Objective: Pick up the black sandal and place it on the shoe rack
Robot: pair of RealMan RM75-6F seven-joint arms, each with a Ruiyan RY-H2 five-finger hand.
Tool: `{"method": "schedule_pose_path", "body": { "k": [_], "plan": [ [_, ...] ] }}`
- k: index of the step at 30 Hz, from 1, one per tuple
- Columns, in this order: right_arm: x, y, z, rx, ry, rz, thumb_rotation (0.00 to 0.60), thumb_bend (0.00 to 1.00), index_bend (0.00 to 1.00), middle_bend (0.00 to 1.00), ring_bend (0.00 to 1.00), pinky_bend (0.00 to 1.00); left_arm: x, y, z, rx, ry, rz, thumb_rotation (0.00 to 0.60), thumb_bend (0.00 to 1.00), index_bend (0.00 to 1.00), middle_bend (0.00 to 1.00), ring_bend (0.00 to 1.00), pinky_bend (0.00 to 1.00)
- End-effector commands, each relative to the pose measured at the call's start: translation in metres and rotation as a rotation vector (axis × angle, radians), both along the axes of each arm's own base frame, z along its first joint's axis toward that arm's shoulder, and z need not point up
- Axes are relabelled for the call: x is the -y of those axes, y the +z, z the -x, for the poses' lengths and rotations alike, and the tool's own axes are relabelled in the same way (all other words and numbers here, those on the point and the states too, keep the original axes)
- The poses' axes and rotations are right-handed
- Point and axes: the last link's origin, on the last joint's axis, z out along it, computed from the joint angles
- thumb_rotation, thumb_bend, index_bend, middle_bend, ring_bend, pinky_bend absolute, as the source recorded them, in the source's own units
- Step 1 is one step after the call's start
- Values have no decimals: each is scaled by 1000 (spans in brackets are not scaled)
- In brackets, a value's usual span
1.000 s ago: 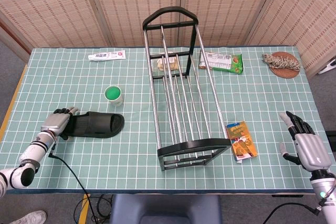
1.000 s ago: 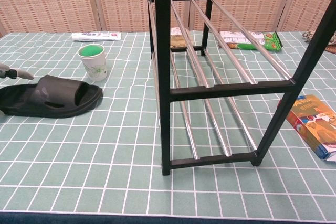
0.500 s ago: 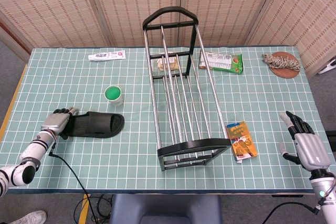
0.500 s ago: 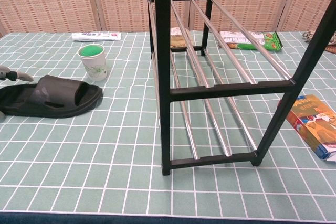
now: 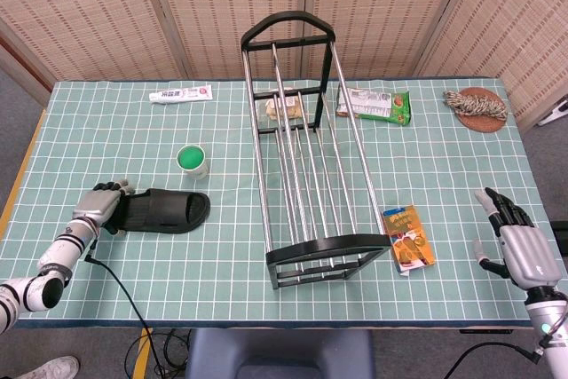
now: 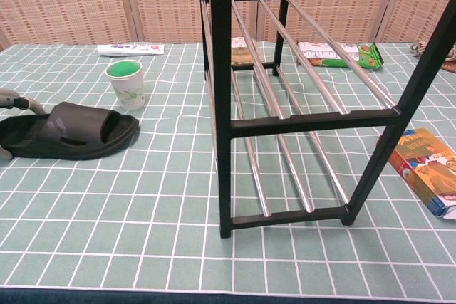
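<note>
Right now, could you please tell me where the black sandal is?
In the head view the black sandal lies flat on the table's left side, just below the green-topped cup, with the left robot hand at its heel end.

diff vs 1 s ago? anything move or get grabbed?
Barely. The left hand sits at the heel end of the black sandal, its fingers shifted slightly there; whether it grips is unclear. The sandal lies flat on the table, not lifted. Right hand, shoe rack and green cup unchanged.
</note>
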Motion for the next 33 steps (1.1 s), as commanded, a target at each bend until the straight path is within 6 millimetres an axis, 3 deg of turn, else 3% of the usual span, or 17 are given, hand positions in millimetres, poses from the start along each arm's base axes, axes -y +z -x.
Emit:
{"method": "schedule_pose_path", "body": {
  "k": [1, 17, 33],
  "plan": [
    [0, 0, 0, -1, 0, 2, 600, 450, 0, 0, 0, 86, 0, -2, 1, 4, 4, -1, 600, 169, 164, 6, 0, 0],
    [2, -1, 2, -3, -7, -4, 600, 449, 0, 0, 0, 86, -2, 5, -1, 11, -19, -46, 600, 169, 362, 211, 30, 1],
    [1, 0, 1, -6, 0, -2, 600, 449, 0, 0, 0, 86, 8, 25, -14, 96, -8, -86, 600, 169, 412, 258, 87, 62]
  ]
}}
